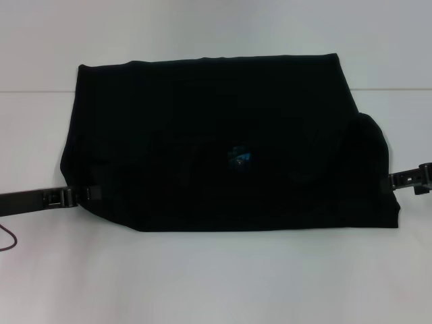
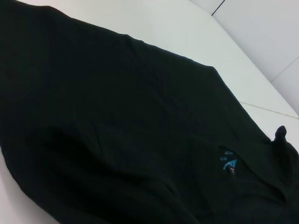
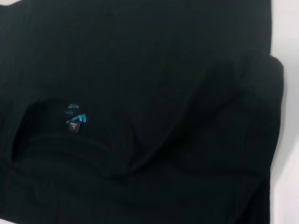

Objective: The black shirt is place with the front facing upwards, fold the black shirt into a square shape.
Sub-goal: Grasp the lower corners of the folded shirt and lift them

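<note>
Black shirt [image 1: 223, 148] lies spread on the white tabletop [image 1: 216, 283], partly folded, blue neck tag [image 1: 239, 156] showing near the middle. Left gripper [image 1: 84, 194] sits at the shirt's near-left edge, touching the fabric; I cannot tell how its fingers stand. Right gripper [image 1: 398, 181] meets the near-right edge by the bunched sleeve; I cannot tell there either.
</note>
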